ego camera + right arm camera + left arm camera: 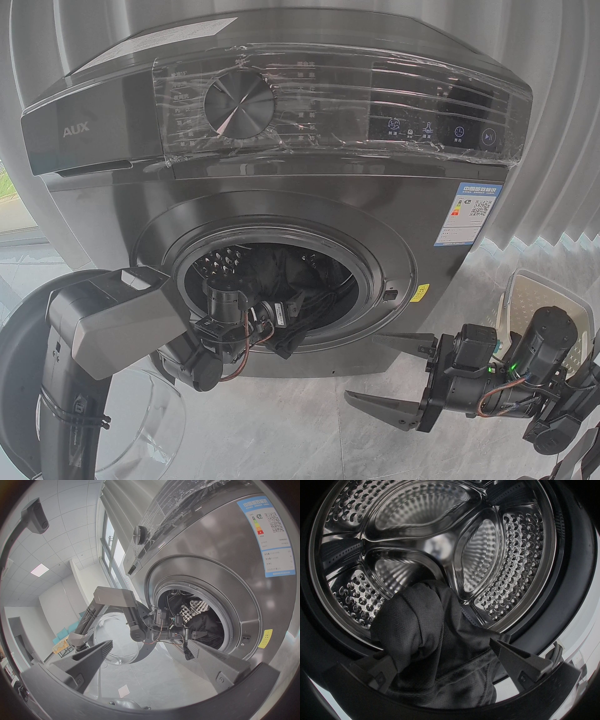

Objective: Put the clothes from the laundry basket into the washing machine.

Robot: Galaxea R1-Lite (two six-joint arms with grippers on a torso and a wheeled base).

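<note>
The grey front-loading washing machine (300, 194) stands with its round opening uncovered. A black garment (281, 269) lies bunched in the steel drum (431, 514) and drapes over the front lip. My left gripper (300, 325) is at the mouth of the drum, open, its fingers on either side of the black garment (425, 620). The right gripper (361, 367) hangs low in front of the machine to the right, open with nothing between its fingers. A white laundry basket (531, 294) stands behind the right arm; its contents are hidden.
The machine's door (19, 375) is swung open at the lower left, its glass bowl (144, 406) beside my left arm. Grey tiled floor (300, 425) lies in front of the machine. Pleated curtains (562, 156) hang behind on the right.
</note>
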